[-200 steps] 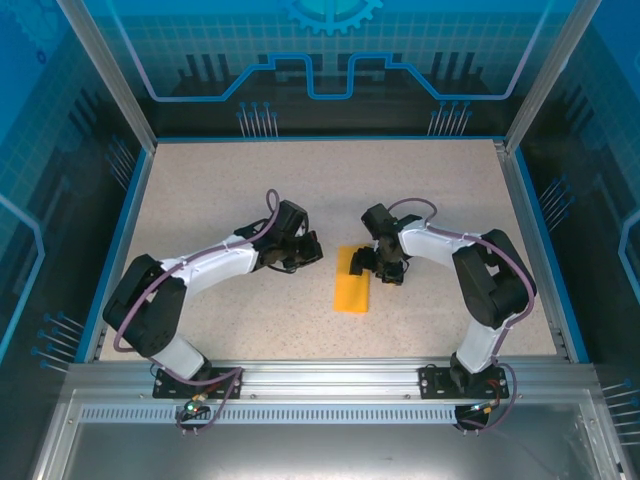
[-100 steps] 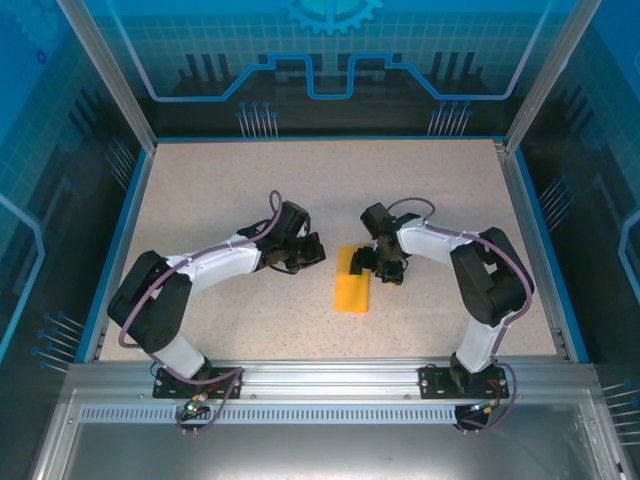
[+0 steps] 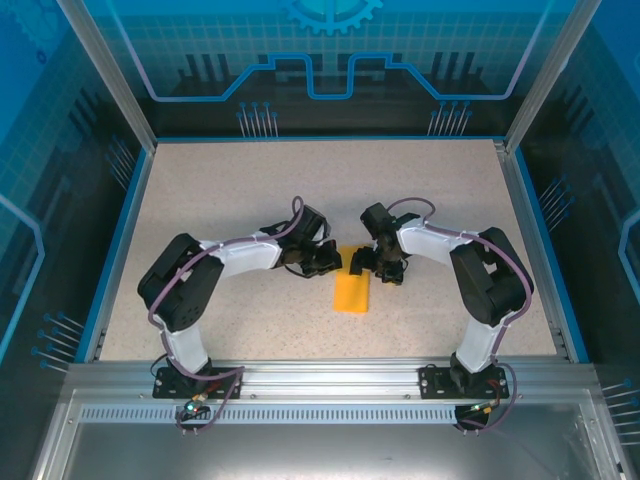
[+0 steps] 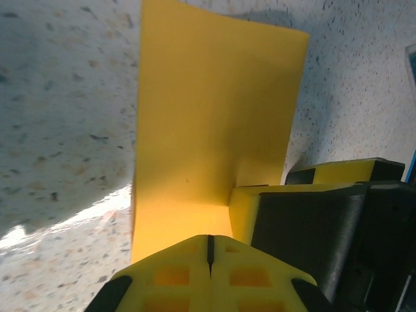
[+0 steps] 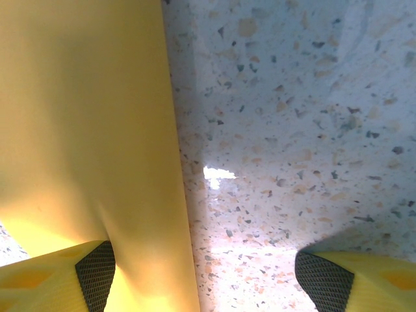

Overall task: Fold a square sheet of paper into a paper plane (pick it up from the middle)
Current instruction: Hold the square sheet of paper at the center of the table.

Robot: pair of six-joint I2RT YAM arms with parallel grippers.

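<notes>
Top external view has the sheet of paper (image 3: pixel 352 293) lying flat near the middle of the tabletop (image 3: pixel 250 190), a little toward the near edge. It is folded into a narrow orange-yellow strip, with its long sides running from the far edge toward the near edge. Both arms reach inward and meet at the strip's far end, the left gripper (image 3: pixel 332 262) on its left side and the right gripper (image 3: pixel 368 264) on its right.

From the left wrist, the left gripper (image 4: pixel 209 246) has its two yellow fingertips pressed together with only a thin seam between them, just above the end of the paper (image 4: pixel 208 117). Nothing can be seen pinched in that seam. A finger of the other arm sits at the paper's right edge.

From the right wrist, the right gripper (image 5: pixel 201 286) stands wide apart and holds nothing. One pad (image 5: pixel 94 270) rests on the paper (image 5: pixel 84 130), and the other is over bare speckled tabletop beside it.
</notes>
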